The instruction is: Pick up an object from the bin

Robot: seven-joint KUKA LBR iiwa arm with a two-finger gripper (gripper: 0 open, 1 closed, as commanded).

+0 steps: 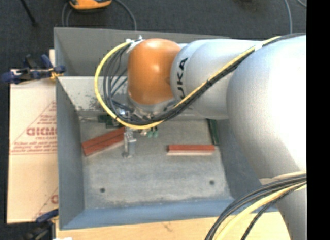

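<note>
While the arm [247,79] hides much, pincer [128,147] beside red-brown block [103,142], open or closed unclear, green strip [213,130] half-hidden.

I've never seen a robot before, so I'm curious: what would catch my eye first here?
A big silver-grey robot arm with a rounded orange cover reaches in from the right over the grey metal bin. Its gripper hangs low over the bin floor, close beside the right end of a tilted reddish-brown rectangular block at left; a second reddish-brown block lies flat, apart, to the right.
</note>
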